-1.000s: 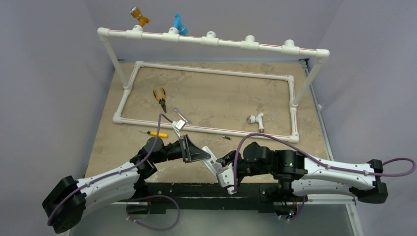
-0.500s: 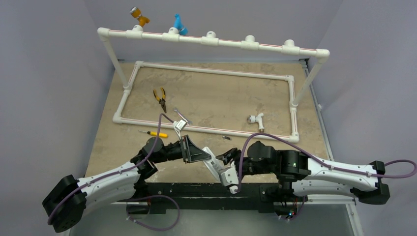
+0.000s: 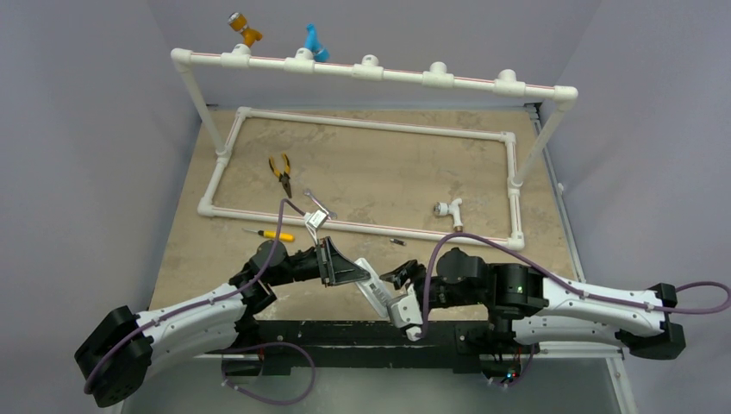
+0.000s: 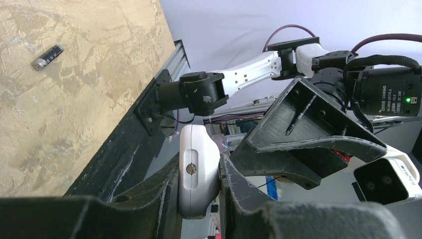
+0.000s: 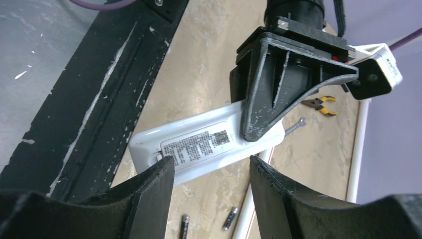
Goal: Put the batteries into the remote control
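on the tan table [image 3: 388, 168], yellow-handled pliers [image 3: 279, 172] lie inside the white pipe frame [image 3: 371, 228], and a yellow-handled screwdriver [image 3: 274, 235] lies just outside its near rail. right of these, the left gripper [image 3: 352, 274] is clamped on one end of the remote control [image 4: 198, 167], holding it up off the table with its labelled back toward the right wrist camera. the right gripper [image 5: 210, 163] has its jaws spread wide at the remote's free end; whether a finger [image 5: 149, 194] touches the casing is hard to tell. the batteries [image 5: 231, 218] lie loose on the table beside the frame's near rail, apart from both grippers.
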